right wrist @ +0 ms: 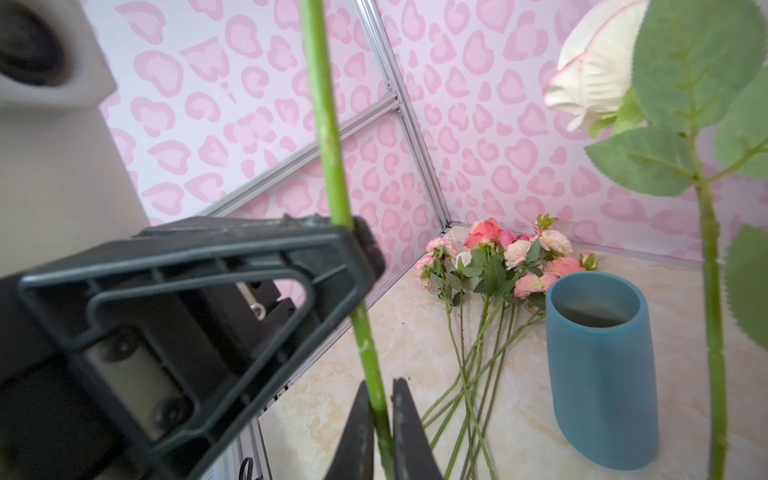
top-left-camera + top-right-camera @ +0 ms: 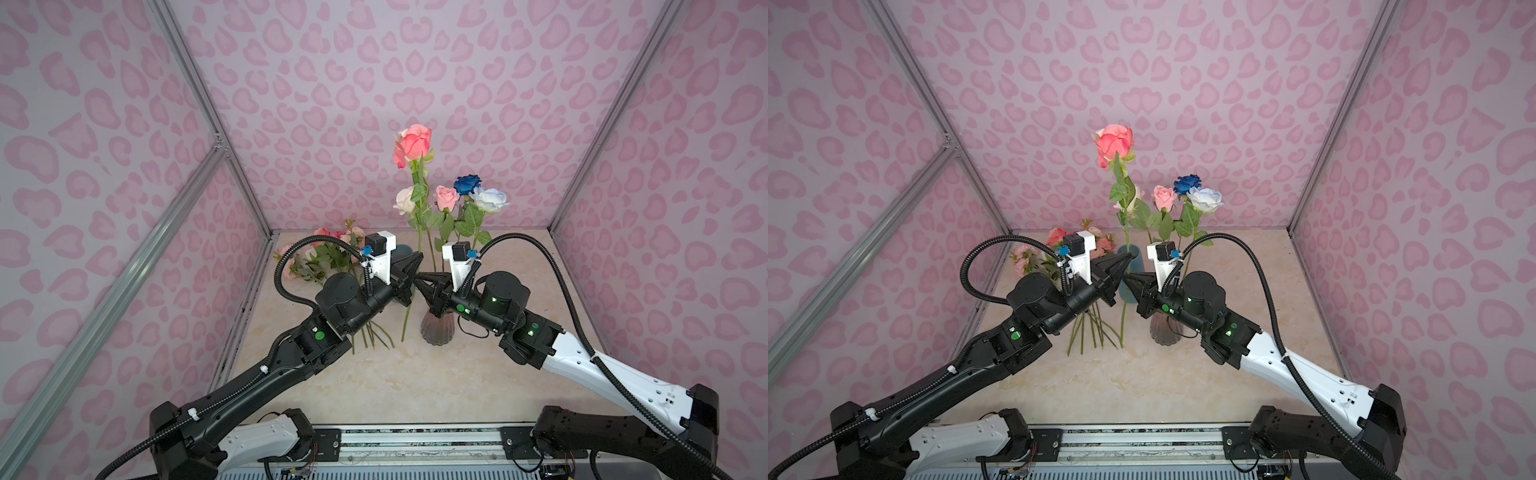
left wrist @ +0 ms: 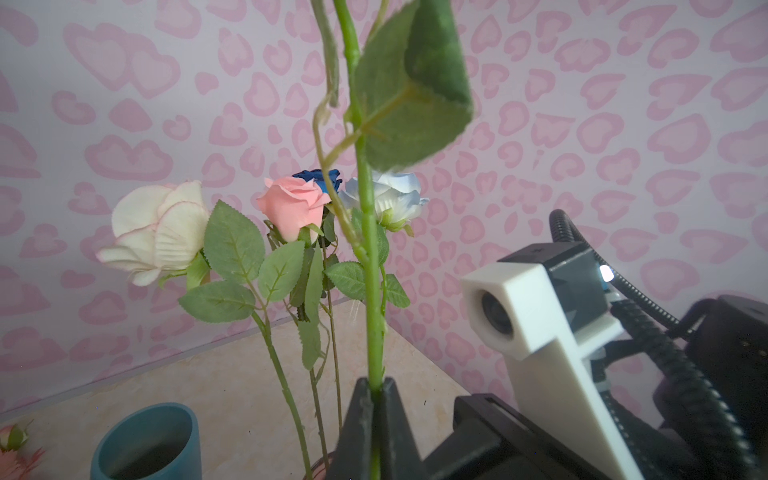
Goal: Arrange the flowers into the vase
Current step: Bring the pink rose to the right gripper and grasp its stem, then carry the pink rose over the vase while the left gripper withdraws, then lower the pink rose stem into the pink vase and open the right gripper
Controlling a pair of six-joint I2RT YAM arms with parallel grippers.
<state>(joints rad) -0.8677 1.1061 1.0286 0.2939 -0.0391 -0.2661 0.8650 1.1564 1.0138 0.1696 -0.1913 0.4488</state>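
Left gripper (image 3: pixel 376 386) and right gripper (image 1: pixel 380 399) both closed tight on coral rose stem (image 3: pixel 371 291); I judge it light, springy, top-heavy; hold bare stem.

Both arms are built of black jointed links with white plastic shells: the left arm (image 2: pixel 266 374) is white only near its base, the right arm (image 2: pixel 582 357) along one long link. A ribbed black cable (image 2: pixel 291 266) runs to each wrist, ending at a white camera housing (image 2: pixel 384 257) with a small black cube and a blue plug (image 2: pixel 366 250). Round green stickers (image 2: pixel 319 334) mark the joints. The left tool (image 2: pixel 417 259) and right tool (image 2: pixel 417 276) are black triangular ribbed frames with open cut-outs and visible screw heads.
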